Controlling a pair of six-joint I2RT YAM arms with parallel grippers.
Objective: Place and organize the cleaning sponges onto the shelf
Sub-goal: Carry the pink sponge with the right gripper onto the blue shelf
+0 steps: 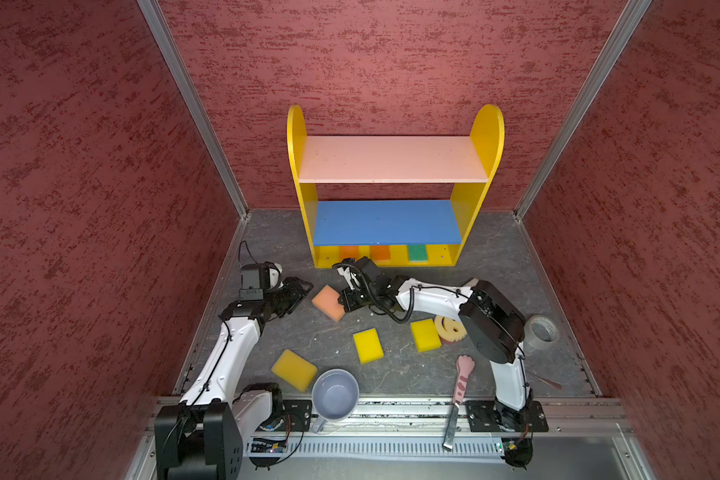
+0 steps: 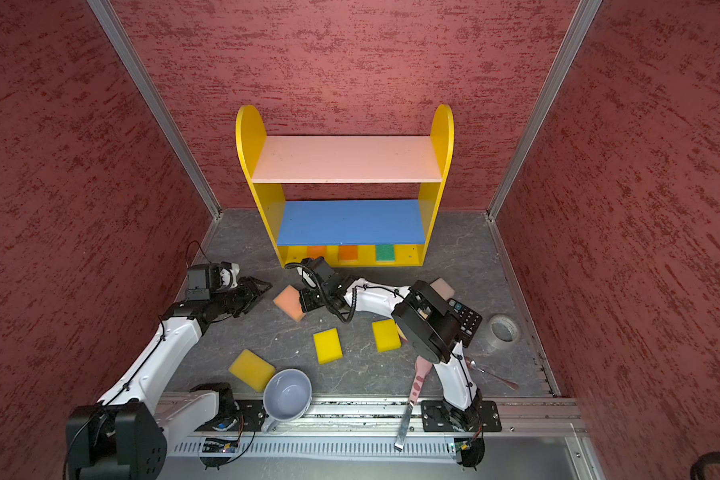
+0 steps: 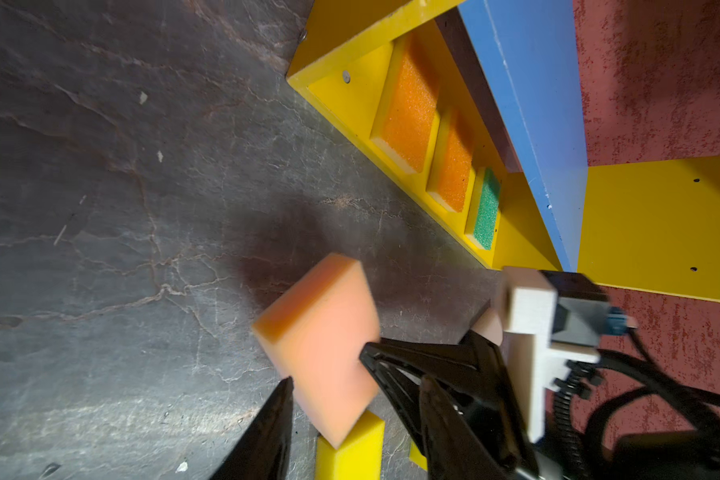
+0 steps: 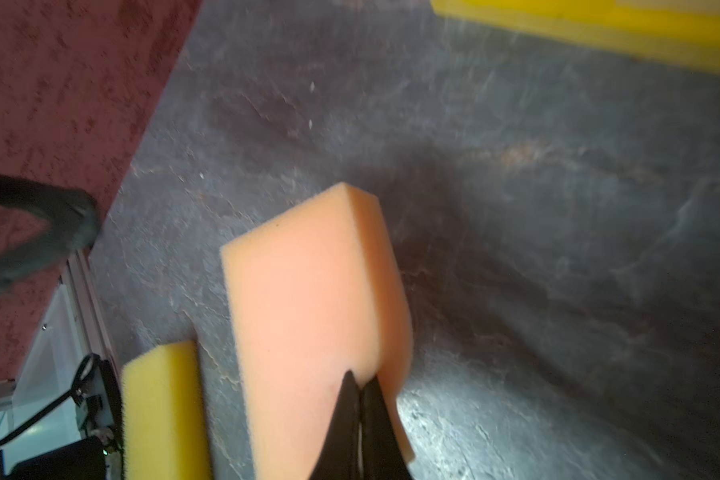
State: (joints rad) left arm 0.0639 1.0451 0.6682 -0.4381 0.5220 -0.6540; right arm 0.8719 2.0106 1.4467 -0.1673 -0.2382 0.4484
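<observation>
Pinching the peach sponge (image 1: 327,301) by one edge with the right claw (image 4: 360,384), clamped tight, tilted above the table (image 1: 495,257) at 7 o'clock from the shelf (image 1: 391,160). Holding the left claw (image 1: 303,293) apart and empty at that sponge's 9 o'clock. Storing three sponges (image 1: 380,252) on the bottom board (image 1: 439,251).

Top views look down; close wrist views share the peach sponge (image 3: 321,353).

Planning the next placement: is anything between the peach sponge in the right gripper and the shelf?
Nothing visible: bare floor lies between the peach sponge in the right gripper and the shelf. Its bottom board already holds three sponges.
</observation>
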